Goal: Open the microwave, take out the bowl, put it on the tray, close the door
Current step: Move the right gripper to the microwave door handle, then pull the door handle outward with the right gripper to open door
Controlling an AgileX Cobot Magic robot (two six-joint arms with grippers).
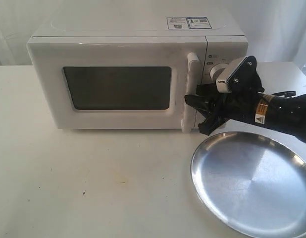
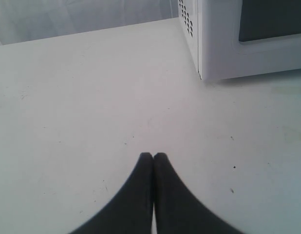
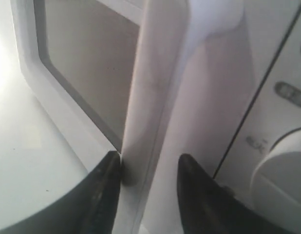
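Observation:
The white microwave stands at the back of the table with its door closed, so the bowl is hidden. My right gripper is at the lower part of the vertical white bar handle. In the right wrist view the right gripper is open, its fingers straddling the handle; one finger touches it and the other stands off. The steel tray lies empty at the front right, just below that arm. My left gripper is shut on nothing, over bare table near a microwave corner.
A round knob sits right of the handle, partly hidden by the right wrist; a knob shows close by in the right wrist view. White curtain hangs behind. The table is a worn white surface.

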